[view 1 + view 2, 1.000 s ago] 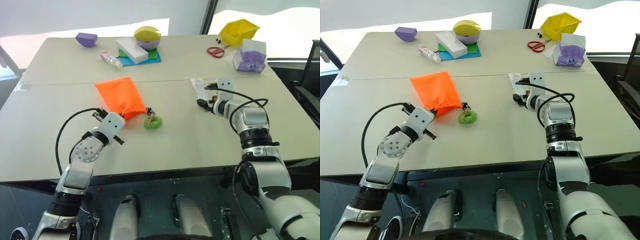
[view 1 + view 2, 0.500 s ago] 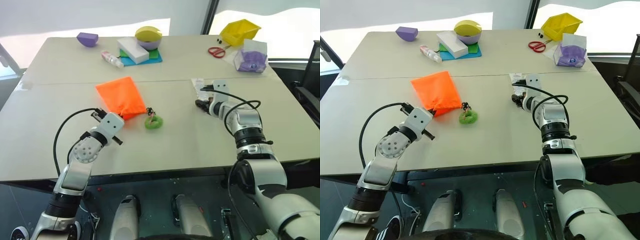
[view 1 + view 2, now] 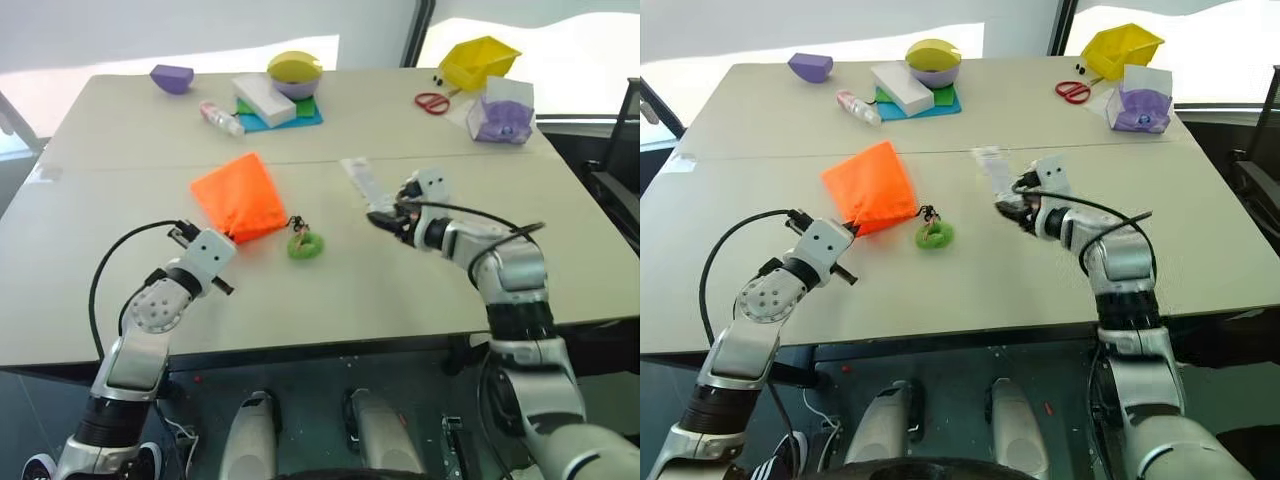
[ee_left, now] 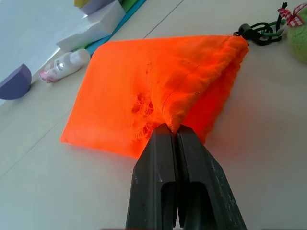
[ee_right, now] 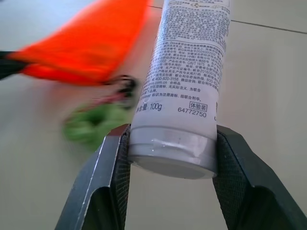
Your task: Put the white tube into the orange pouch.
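The orange pouch (image 3: pixel 238 195) lies left of centre on the table, its cord ending in a fuzzy green ring (image 3: pixel 305 243). My left gripper (image 4: pixel 170 132) is shut on a pinch of the pouch's fabric at its near edge, lifting that edge a little. My right gripper (image 3: pixel 385 215) holds the white tube (image 3: pixel 362 180) by its cap end, above the table and to the right of the pouch. The tube's crimped end points away and to the left. In the right wrist view the tube (image 5: pixel 189 72) stands between the fingers with the pouch (image 5: pixel 91 43) beyond it.
Along the far edge stand a purple half-dome (image 3: pixel 171 77), a small white bottle (image 3: pixel 221 117), a white block (image 3: pixel 264 98) on coloured sheets, and a yellow-and-purple bowl (image 3: pixel 295 72). Red scissors (image 3: pixel 431 101), a yellow bin (image 3: pixel 478 60) and a purple-filled clear bag (image 3: pixel 503 115) sit far right.
My right gripper has closed on the tube, lifted it off the table and carried it left and nearer, toward the pouch. The left gripper keeps its pinch on the pouch.
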